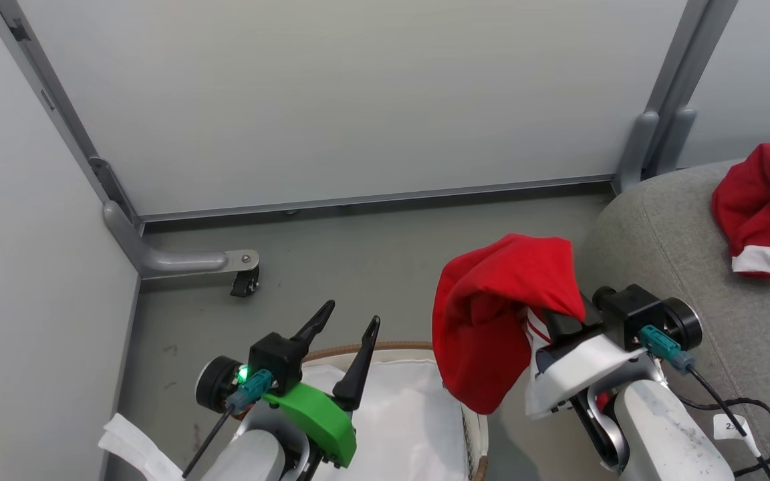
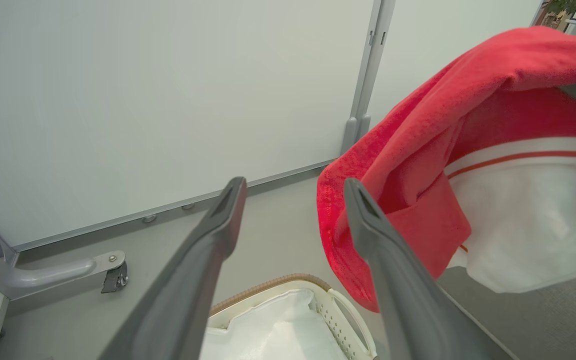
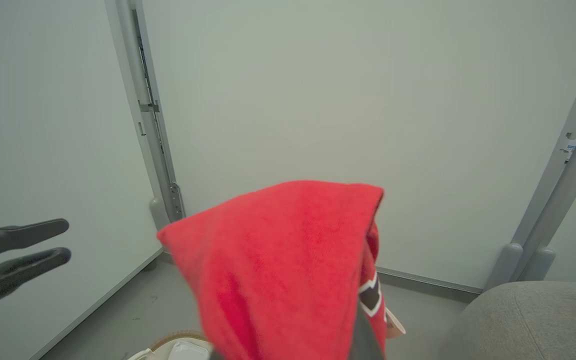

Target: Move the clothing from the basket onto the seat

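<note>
Ok so I'm mid-carry here: my right gripper point(image 1: 562, 326) has one red jersey point(image 1: 498, 314) up in the air, hanging clear of the basket point(image 1: 358, 349) and just off the rounded edge of the seat point(image 1: 666, 227). The cloth is flopped right over my right fingers, so honestly I can't tell whether they're pinched on it or it's just draped across them. My left gripper point(image 1: 350, 315) is empty with its fingers spread wide, parked over the basket's far rim, about 9 o'clock from the hanging jersey. Down in the basket all I can make out is the white liner point(image 1: 398, 414), no more red, though part of it is cut off at the bottom. A second red garment point(image 1: 762, 207) with a white band lies on the seat, up at 2 o'clock from the one I'm holding. So I reckon this is the last leg. Next I'd swing the right arm toward 3 o'clock until the jersey is well over the cushion, not just its edge, then let go. The loose tail hangs low and could snag the cushion's edge.
</note>
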Motion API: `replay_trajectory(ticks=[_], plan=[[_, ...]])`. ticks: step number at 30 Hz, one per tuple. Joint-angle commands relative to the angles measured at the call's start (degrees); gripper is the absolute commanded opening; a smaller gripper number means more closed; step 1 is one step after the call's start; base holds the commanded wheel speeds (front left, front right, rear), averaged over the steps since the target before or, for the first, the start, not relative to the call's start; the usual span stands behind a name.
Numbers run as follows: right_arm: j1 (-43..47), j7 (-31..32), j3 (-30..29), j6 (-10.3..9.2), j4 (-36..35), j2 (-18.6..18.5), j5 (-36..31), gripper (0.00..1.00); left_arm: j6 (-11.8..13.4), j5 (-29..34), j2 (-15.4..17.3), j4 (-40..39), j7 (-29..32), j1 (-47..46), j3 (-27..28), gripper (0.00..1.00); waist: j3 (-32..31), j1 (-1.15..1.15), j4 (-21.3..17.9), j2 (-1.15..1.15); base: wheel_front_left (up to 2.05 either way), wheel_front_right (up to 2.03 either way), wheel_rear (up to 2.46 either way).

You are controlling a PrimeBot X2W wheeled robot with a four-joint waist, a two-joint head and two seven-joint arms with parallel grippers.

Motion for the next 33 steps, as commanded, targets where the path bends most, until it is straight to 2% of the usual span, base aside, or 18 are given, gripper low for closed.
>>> replay_trajectory(ticks=[1, 8, 24, 33], plan=[[0.9, -0.2, -0.4, -0.06, 0.0, -0.2, -0.4, 0.00, -0.1, 0.5, -0.1, -0.2, 0.0, 1.4, 0.4, 1.00, 0.2, 0.00, -0.3, 0.00, 0.00, 0.00, 0.00], [-0.6, -0.2, -1.9, -0.06, 0.2, -0.2, -1.0, 0.00, -0.1, 2.0, -1.0, -0.8, 0.0, 2.9, 1.6, 1.00, 1.2, 0.00, -2.8, 0.00, 0.00, 0.00, 0.00], [-4.8, -0.2, -4.9, -0.06, -2.0, -0.2, -2.1, 0.00, -0.1, 4.4, -1.0, -3.7, 0.0, -0.5, 1.1, 1.00, 8.7, 0.00, -18.9, 0.00, 0.00, 0.00, 0.00], [-4.9, -0.2, -6.1, -0.06, -2.7, -0.2, -1.1, 0.00, -0.1, 4.2, -0.3, -4.0, 0.0, -3.0, -0.9, 1.00, 11.1, 0.00, -24.7, 0.00, 0.00, 0.00, 0.00]])
